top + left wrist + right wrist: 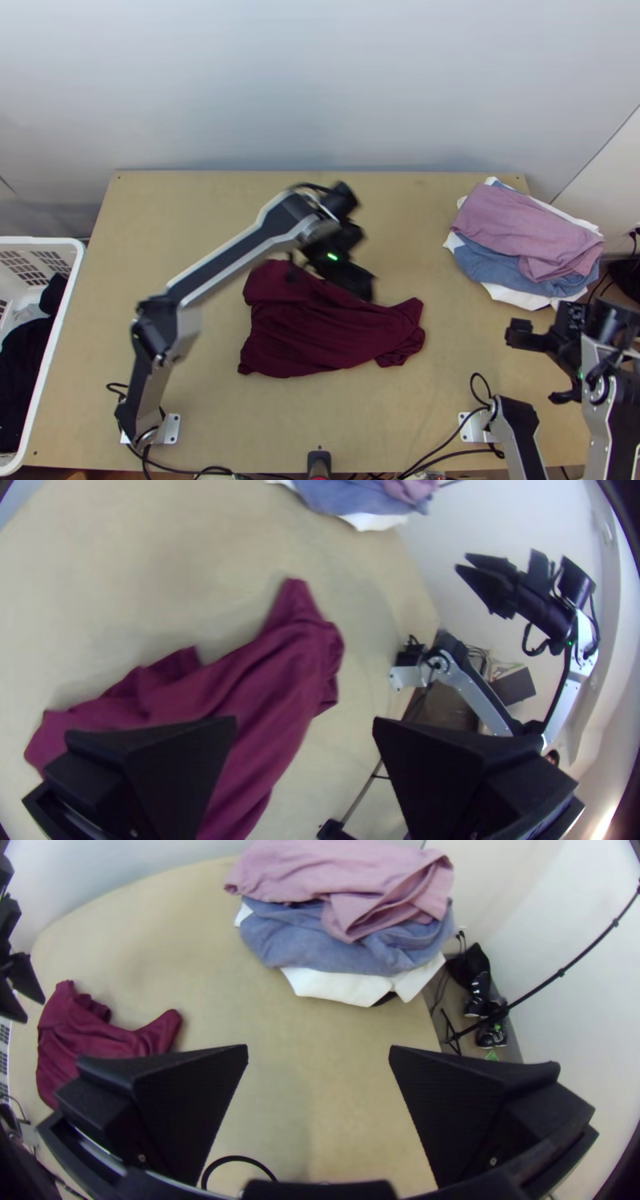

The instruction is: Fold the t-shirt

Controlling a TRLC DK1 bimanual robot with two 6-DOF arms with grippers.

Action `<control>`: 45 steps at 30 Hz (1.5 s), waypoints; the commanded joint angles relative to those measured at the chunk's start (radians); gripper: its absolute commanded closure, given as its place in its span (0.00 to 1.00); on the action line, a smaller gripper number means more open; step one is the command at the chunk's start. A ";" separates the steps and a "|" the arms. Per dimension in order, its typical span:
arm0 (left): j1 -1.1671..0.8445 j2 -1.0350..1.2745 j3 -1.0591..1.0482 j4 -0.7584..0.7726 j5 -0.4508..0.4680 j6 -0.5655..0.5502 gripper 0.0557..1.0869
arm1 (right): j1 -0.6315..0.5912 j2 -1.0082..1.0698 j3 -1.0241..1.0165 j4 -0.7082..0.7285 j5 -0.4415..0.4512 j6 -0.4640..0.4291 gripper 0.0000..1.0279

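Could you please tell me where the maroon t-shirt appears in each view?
Top view: maroon t-shirt, bunched mid-table.
Left wrist view: t-shirt, partly hidden by one finger of the left claw.
Right wrist view: t-shirt, partly hidden by one finger of the right claw.
Shared landmark: clothes pile, mauve on top.

Left hand (pixel 331 282) open, arm (pixel 232 256) outstretched; right hand (pixel 531 366) open, arm (pixel 520 432) bent
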 commanded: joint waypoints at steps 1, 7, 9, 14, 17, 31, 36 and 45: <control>0.225 -0.087 -0.241 -0.064 -0.174 0.099 0.04 | 0.174 0.122 0.026 0.006 -0.043 0.003 0.04; 0.302 -0.207 -0.445 0.019 -0.297 0.116 0.04 | 0.354 0.332 0.112 0.029 -0.148 0.026 0.05; 0.306 -0.242 -0.485 0.038 -0.299 0.116 0.04 | 0.423 0.410 0.133 0.041 -0.176 0.029 0.05; 0.309 -0.299 -0.539 0.087 -0.332 0.086 0.04 | 0.638 0.597 0.195 0.067 -0.179 0.028 0.05; 0.314 -0.323 -0.565 0.105 -0.352 0.068 0.05 | 0.724 0.720 0.282 0.096 -0.182 0.035 0.05; 0.418 -0.478 -0.726 0.117 -0.358 0.068 0.05 | 0.949 1.145 0.623 0.131 -0.268 0.026 0.13; 0.421 -0.511 -0.768 0.130 -0.358 0.073 0.05 | 0.992 1.246 0.726 0.137 -0.294 0.024 0.13; 0.440 -0.546 -0.812 0.133 -0.363 0.073 0.05 | 1.001 1.349 0.770 0.190 -0.328 0.008 0.30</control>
